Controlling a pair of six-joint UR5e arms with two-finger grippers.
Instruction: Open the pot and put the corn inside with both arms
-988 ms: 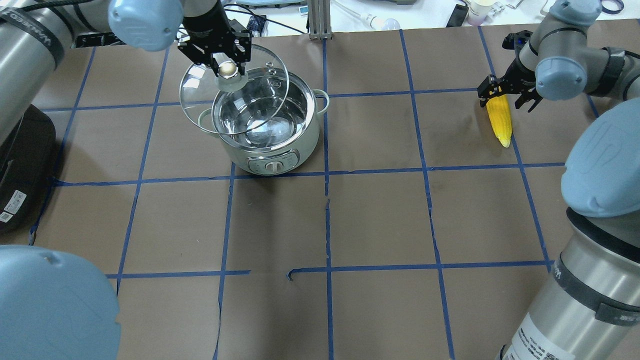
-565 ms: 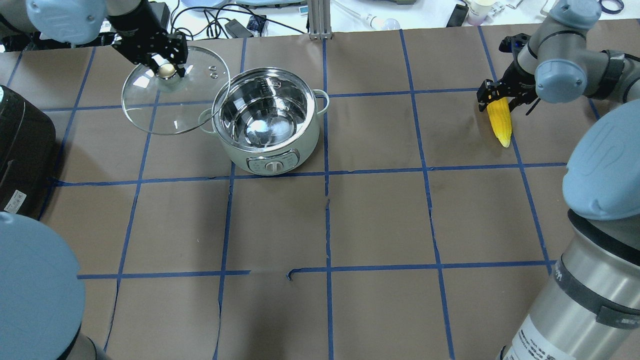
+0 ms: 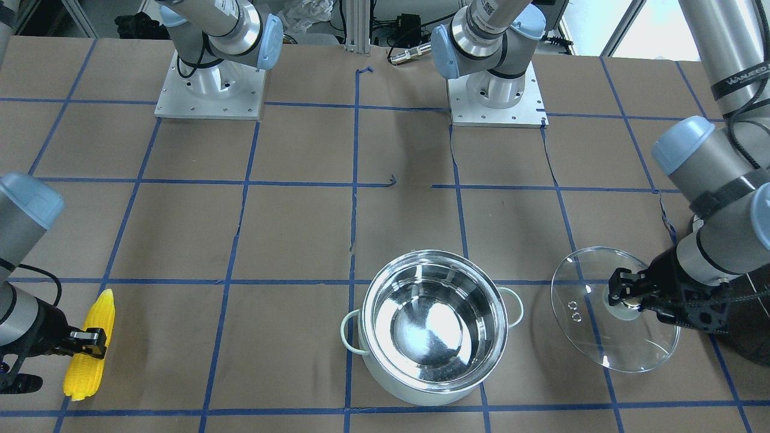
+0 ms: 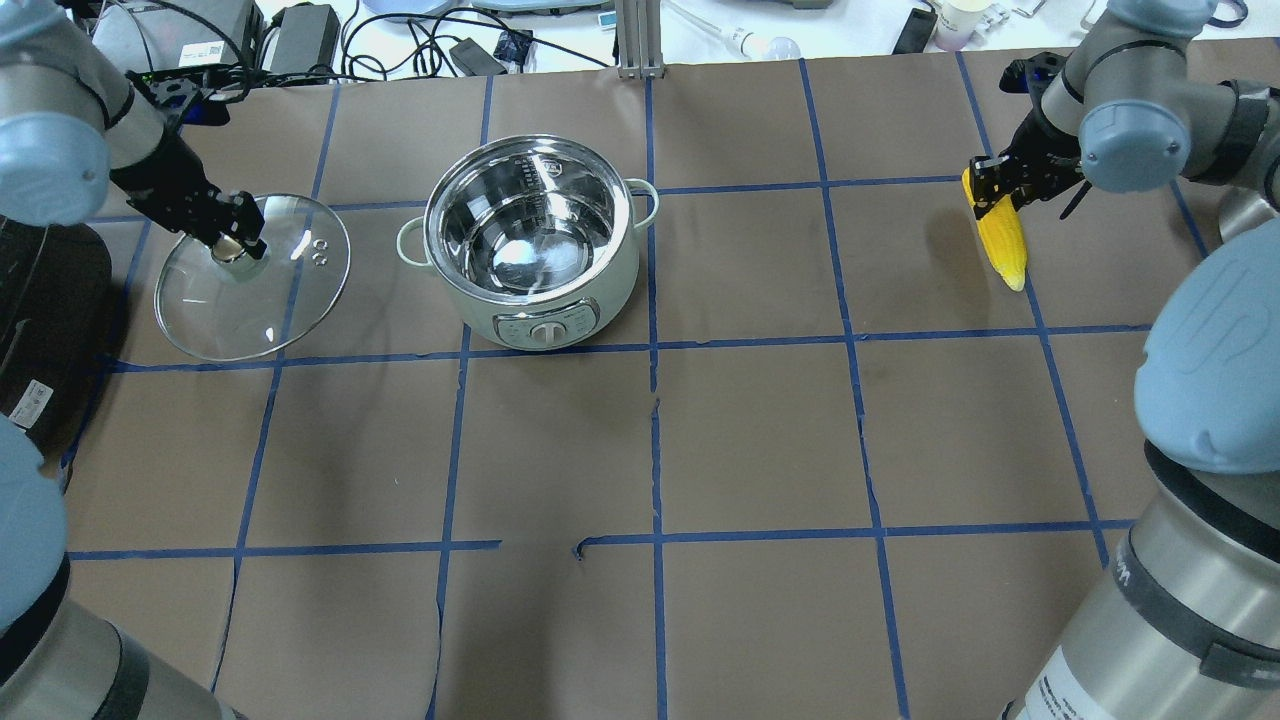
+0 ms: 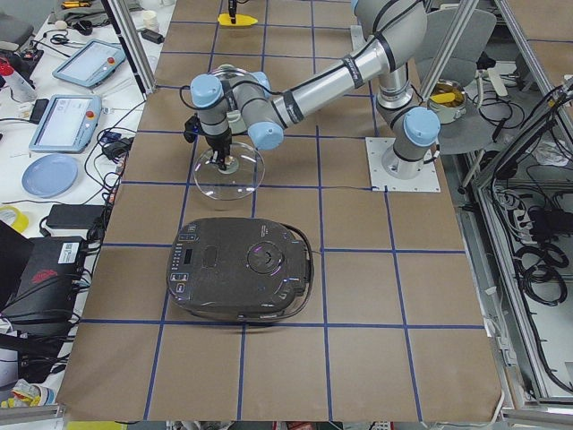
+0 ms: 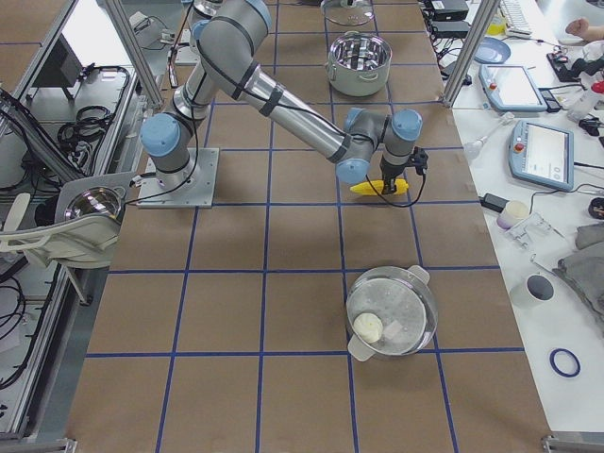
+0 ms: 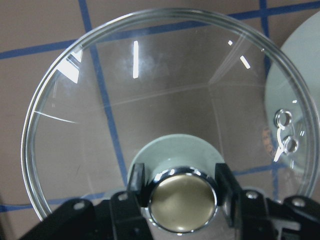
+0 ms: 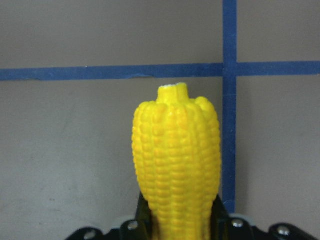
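Observation:
The steel pot (image 4: 612,268) stands open and empty on the table; it also shows in the front view (image 3: 421,388). My left gripper (image 4: 234,246) is shut on the metal knob (image 7: 182,201) of the glass lid (image 4: 262,305). It holds the lid tilted and low, to the left of the pot. The lid also shows in the front view (image 3: 607,343). The yellow corn (image 4: 1001,240) lies far to the pot's right. My right gripper (image 4: 993,190) is closing on its middle. In the right wrist view the corn (image 8: 176,155) sits between the fingers.
A big black domed appliance (image 5: 242,269) sits beyond the lid at the table's left end (image 4: 40,290). Another lidded pot (image 6: 392,311) stands at the table's right end. Cables and devices (image 4: 400,40) lie past the far edge. Blue tape lines grid the brown table.
My left gripper has carried the lid from over the pot to the left and down. My right gripper has begun to close on the corn's middle and shifted it slightly.

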